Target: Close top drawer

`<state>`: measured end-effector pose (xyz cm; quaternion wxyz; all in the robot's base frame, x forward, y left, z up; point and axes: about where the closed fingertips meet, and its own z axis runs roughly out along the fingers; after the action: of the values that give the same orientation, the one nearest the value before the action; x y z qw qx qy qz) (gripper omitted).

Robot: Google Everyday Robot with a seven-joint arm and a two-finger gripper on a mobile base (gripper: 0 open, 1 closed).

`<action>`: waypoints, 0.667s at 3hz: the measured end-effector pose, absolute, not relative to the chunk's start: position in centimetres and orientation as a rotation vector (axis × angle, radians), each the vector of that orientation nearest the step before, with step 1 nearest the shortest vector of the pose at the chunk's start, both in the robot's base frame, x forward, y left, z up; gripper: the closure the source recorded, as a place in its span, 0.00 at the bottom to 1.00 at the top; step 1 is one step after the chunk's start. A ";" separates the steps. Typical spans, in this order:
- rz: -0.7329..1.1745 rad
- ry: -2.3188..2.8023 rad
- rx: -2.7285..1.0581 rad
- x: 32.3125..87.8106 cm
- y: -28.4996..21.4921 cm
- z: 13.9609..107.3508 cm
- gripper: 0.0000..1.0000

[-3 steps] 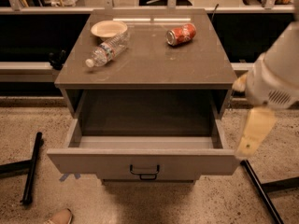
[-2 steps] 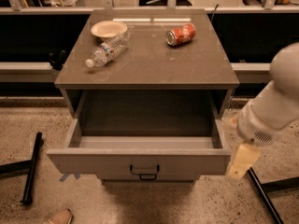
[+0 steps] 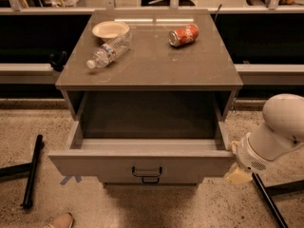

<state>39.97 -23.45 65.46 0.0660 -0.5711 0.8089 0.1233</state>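
The arm (image 3: 280, 127) is smooth white, a bulbous rounded shell narrowing to a ringed wrist with a small dotted grille; the cream-yellow gripper (image 3: 239, 175) sits at the near right

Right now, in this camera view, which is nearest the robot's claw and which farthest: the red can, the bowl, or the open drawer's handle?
The claw is at the front right corner of the open top drawer.
1. Handle, centre of the drawer front.
2. Red can, lying back right on the cabinet top.
3. Bowl, back left on the top.
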 end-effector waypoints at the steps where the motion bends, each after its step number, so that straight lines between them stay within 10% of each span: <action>1: 0.372 2.440 -1.723 40.0 -23.5 66.3 0.88; 2: 0.372 2.439 -1.723 40.0 -23.5 66.7 1.00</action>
<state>39.97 -23.45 66.71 0.0660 -0.5711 0.8088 0.1233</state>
